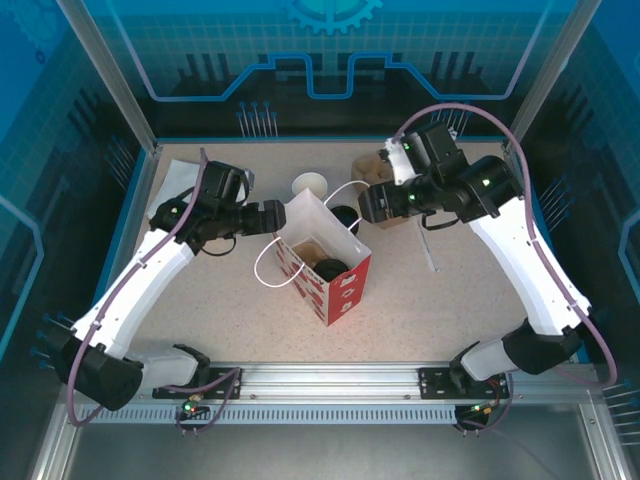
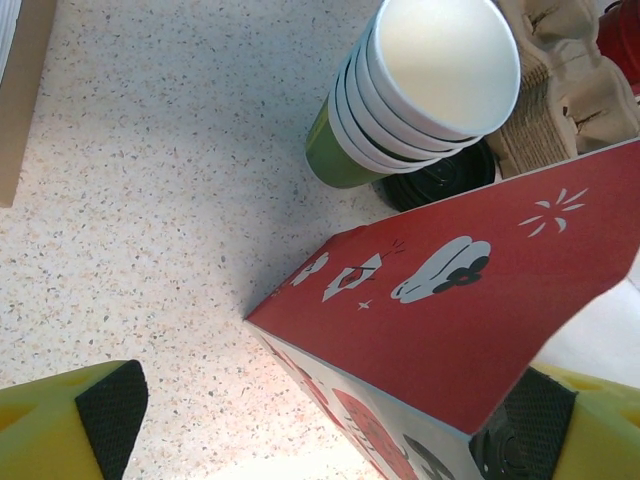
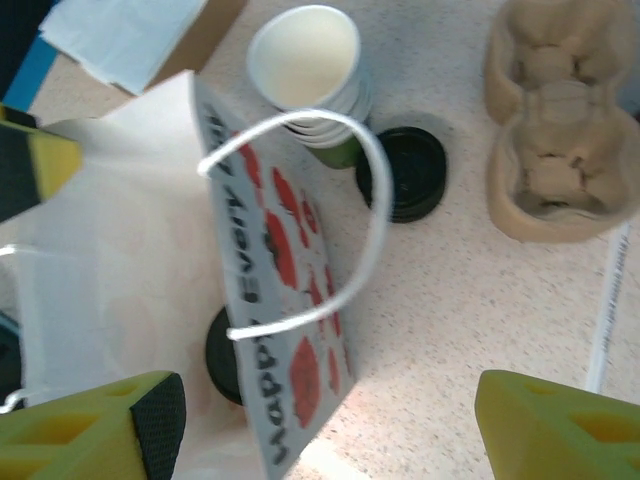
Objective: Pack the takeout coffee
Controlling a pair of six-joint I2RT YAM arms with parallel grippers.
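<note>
The takeout coffee (image 1: 328, 268) stands inside the red-and-white paper bag (image 1: 345, 285); only its round black lid (image 3: 222, 355) shows, beside something brown in the bag. My left gripper (image 1: 273, 216) is at the bag's left side, open, with the bag's red corner (image 2: 420, 330) between its fingers (image 2: 110, 410). My right gripper (image 1: 363, 205) hovers over the bag's far right edge, open, straddling the printed wall (image 3: 290, 300) and its white cord handle (image 3: 370, 220).
A stack of lidless white-and-green cups (image 1: 310, 186) (image 3: 305, 60) stands just behind the bag, with a loose black lid (image 1: 343, 215) (image 3: 402, 172) beside it. A cardboard cup carrier (image 3: 560, 150) lies further right. A white straw (image 1: 428, 250) lies on the table; napkins (image 3: 120, 30) are at the back left.
</note>
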